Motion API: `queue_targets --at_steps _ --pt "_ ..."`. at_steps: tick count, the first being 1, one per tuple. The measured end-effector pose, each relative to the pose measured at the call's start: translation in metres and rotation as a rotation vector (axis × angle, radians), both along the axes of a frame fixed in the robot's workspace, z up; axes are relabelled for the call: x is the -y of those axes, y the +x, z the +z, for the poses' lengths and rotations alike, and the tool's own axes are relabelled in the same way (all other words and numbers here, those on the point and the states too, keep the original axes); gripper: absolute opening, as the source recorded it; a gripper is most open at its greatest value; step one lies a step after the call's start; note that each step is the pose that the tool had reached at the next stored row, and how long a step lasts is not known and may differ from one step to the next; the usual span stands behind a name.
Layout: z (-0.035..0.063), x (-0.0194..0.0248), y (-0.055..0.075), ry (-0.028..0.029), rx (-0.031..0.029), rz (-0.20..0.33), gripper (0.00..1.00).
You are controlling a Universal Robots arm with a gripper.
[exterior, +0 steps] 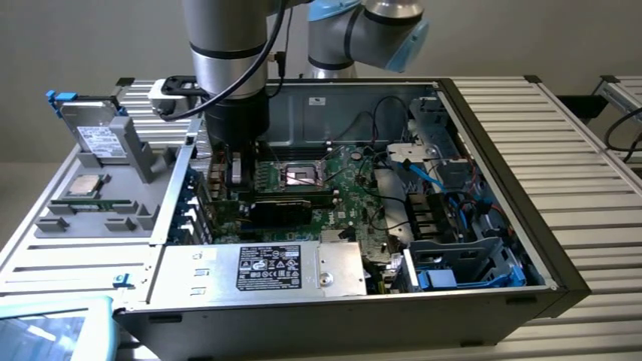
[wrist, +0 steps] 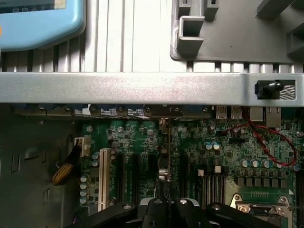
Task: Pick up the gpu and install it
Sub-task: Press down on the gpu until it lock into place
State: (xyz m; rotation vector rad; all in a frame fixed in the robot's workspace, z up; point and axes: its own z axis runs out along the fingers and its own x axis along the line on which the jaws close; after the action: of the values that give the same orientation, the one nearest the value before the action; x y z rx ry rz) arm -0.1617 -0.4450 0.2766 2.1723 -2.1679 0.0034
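The gpu (wrist: 168, 156) shows edge-on in the wrist view as a thin upright card running from my fingers toward the case's rear wall, over the motherboard's expansion slots. My gripper (wrist: 168, 206) is shut on its top edge. In the exterior view my gripper (exterior: 234, 177) reaches down inside the open computer case (exterior: 561, 278) near the exterior view's left wall. The gpu's black cooler and green board (exterior: 291, 204) stand just below and to the right of it, low against the motherboard (exterior: 346, 188).
A silver hard drive (exterior: 95, 139) and a square CPU chip (exterior: 86, 186) rest on a grey fixture outside the case. The power supply (exterior: 291, 267) fills the near side. The CPU socket (exterior: 301, 177), red and black cables (wrist: 266, 137) and drive cages (exterior: 461, 256) crowd the case.
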Motion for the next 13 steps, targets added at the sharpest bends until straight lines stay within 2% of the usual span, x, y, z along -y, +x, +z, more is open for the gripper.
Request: queue_targets --at_steps 13 --pt "-0.0077 0.0000 -0.0004 0.0001 0.0000 0.000 0.12"
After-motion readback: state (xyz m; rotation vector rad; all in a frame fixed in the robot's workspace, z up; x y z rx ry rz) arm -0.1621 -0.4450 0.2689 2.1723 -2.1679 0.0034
